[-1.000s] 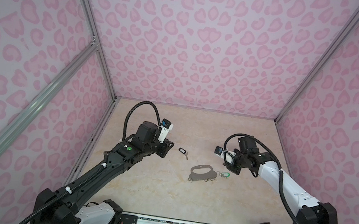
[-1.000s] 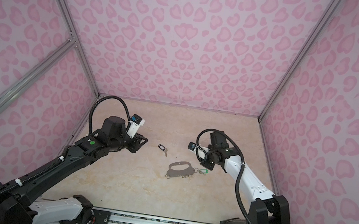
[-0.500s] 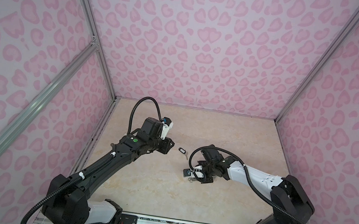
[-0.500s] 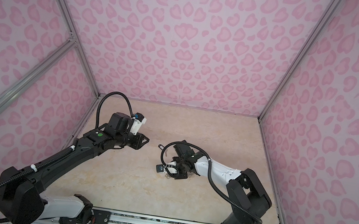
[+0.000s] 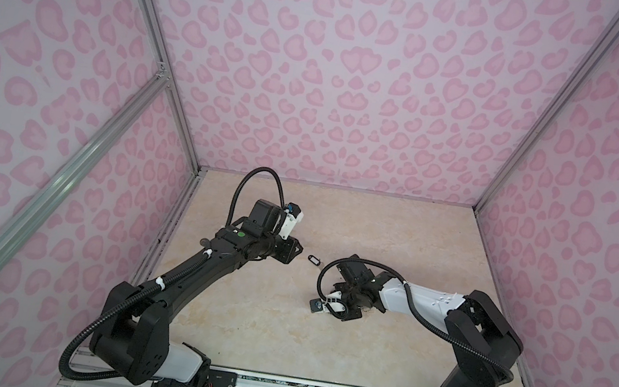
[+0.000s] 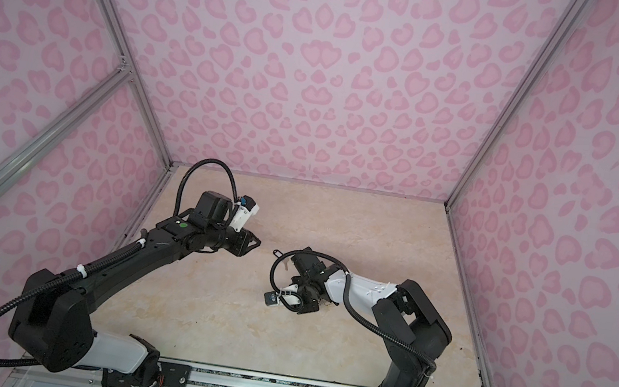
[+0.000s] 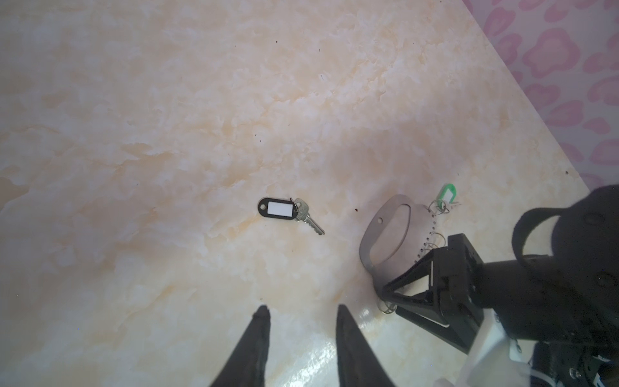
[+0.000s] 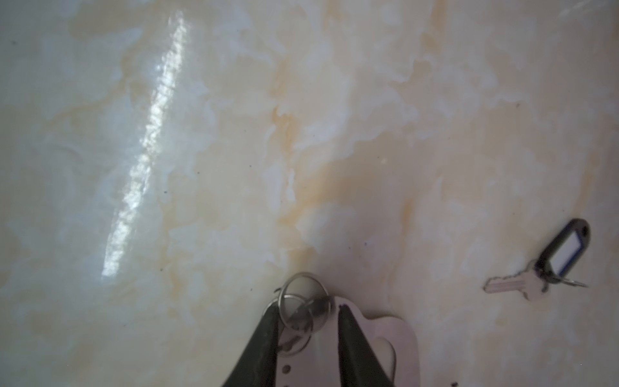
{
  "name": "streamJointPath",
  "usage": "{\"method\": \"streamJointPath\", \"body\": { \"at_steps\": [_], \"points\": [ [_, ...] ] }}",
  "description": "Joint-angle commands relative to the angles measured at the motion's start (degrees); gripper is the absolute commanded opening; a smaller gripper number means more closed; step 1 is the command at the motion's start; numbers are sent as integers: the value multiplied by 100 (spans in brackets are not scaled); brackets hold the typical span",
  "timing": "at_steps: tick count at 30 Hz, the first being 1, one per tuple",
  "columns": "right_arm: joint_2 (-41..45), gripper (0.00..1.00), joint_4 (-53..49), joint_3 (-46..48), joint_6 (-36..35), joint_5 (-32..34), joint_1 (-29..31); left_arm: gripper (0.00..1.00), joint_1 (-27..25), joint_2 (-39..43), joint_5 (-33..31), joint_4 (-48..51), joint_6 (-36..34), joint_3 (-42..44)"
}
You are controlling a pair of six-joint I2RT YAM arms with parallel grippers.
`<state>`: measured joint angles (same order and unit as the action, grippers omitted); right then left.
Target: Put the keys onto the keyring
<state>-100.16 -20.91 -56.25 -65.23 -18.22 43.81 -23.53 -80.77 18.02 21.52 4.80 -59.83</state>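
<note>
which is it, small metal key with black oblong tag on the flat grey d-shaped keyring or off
Off. The black-tagged metal key lies alone on the marble tabletop, apart from the flat grey keyring.

Pink leopard-spotted walls on aluminium posts enclose a glossy cream marbled tabletop spreading beneath the left gripper and the right gripper, a glare streak ahead of the latter.
</note>
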Motion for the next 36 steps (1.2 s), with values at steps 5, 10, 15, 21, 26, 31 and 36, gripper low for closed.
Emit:
{"method": "streamJointPath", "body": {
  "at_steps": [5,10,15,21,26,31,36],
  "points": [
    [-28,30,155,-10,19,-134,-9,35,15,-81,9,-187,-207,4],
    [2,29,278,-61,85,-103,-13,35,14,-49,-14,-188,-173,-28],
    [85,28,791,-23,519,100,-22,35,8,-35,26,-200,-94,-44],
    [181,27,993,17,1026,303,-127,35,13,37,34,-208,-36,-38],
    [497,27,766,142,1298,119,-154,35,15,117,129,-242,-45,2],
    [491,28,483,70,1663,-214,-190,35,12,250,72,-245,-52,24],
    [231,27,36,-259,2072,-413,-346,35,15,488,-23,-389,-190,225]
  ]
}}
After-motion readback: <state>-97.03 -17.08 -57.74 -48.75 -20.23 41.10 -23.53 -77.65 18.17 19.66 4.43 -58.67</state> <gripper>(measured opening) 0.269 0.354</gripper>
